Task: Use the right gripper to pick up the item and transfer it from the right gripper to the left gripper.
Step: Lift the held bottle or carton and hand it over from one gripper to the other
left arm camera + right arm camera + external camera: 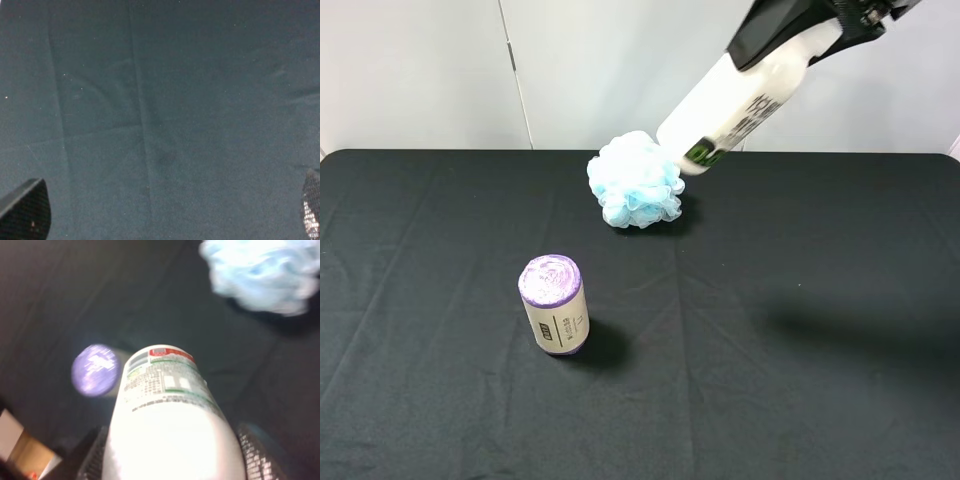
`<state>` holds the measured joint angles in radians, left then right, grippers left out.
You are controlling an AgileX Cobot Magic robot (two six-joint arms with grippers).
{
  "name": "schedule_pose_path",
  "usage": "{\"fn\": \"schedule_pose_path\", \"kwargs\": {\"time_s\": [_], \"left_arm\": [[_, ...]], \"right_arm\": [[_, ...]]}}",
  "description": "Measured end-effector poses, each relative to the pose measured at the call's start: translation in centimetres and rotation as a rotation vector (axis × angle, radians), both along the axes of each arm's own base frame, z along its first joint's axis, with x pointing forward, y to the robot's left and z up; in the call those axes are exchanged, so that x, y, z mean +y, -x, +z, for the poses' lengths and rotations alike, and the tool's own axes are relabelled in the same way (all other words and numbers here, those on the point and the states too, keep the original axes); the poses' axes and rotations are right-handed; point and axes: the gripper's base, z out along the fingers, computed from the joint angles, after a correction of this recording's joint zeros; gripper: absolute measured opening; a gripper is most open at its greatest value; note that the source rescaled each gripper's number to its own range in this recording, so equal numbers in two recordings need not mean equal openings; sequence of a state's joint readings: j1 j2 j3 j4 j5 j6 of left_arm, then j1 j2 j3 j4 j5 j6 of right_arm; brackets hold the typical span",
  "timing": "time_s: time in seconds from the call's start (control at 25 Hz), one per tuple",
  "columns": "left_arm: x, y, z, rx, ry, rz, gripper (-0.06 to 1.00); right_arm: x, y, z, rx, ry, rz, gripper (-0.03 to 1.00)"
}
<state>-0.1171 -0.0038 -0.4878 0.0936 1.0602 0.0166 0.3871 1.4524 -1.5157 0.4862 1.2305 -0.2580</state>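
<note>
White bottle [740, 110] hangs tilted in the air at the far right, base toward the bath pouf [636, 180], pinched at its upper part by the right gripper [790, 40]. Pickup looks done and handover is due. The left gripper [167, 215], spread wide over the black cloth [160, 100], likely needs to come up to the free base end.

The high camera looks steeply down over the whole worktop [800, 300] from well back. The left wrist camera faces bare cloth closely, between the left fingers [25, 210]. The right wrist camera looks along the bottle [170, 415] between the right fingers [255, 455]. Beyond them lie the pouf [260, 270] and purple roll [95, 369], shared with the high view.
</note>
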Motion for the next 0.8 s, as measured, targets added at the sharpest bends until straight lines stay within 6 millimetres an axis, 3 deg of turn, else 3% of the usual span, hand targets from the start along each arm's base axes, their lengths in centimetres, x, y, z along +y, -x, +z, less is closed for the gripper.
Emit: {"fn": "schedule_pose_path", "kwargs": {"time_s": [0.4,0.8], "left_arm": [[0.0,0.0,0.0,0.0,0.0,0.0,1.0],[-0.2,-0.1,0.1,0.008,0.006,-0.017,1.0]], "right_arm": [[3.7,3.0,-0.6,0.045,-0.052,0.184,0.05],[4.0,3.1,-0.4,0.035,-0.077,0.217,0.05]]}}
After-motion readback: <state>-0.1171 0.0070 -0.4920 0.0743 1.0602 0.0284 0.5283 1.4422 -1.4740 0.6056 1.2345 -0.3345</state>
